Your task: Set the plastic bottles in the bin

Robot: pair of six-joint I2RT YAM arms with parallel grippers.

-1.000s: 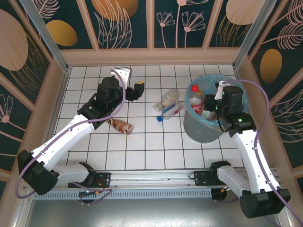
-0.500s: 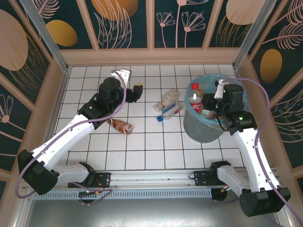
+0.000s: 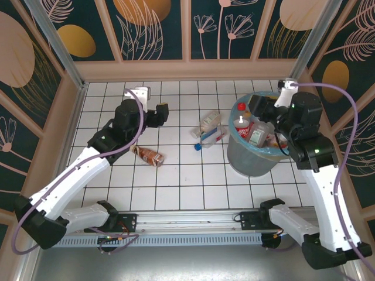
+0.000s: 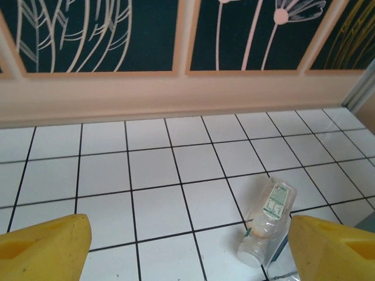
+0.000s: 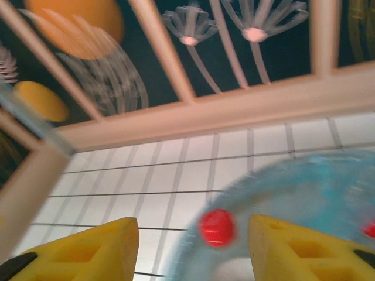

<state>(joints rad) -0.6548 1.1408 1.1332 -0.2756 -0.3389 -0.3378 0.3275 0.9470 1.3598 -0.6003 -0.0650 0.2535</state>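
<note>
My right gripper [image 3: 262,110] hangs open over the bin [image 3: 234,153], a grey tub with a light-blue liner [image 5: 316,190]. A red-capped bottle [image 3: 241,125] lies inside it with other bottles; its red cap [image 5: 216,227] shows blurred below and between my right fingers [image 5: 88,249]. On the tiles lie a clear bottle [image 3: 210,122], a blue-capped one [image 3: 208,139] and a brown one [image 3: 149,156]. My left gripper [image 3: 161,112] stands open above the floor, left of the clear bottle [image 4: 266,218], which lies near its right finger [image 4: 337,249].
Wooden walls with dark flower panels [image 3: 187,35] fence the white tiled floor [image 3: 176,181] on three sides. The bin stands against the right side. The arm bases and rail [image 3: 187,225] run along the near edge.
My right gripper has opened and risen back toward the far right; the red-capped bottle was already in the bin. My left arm has swung a little to the left.
</note>
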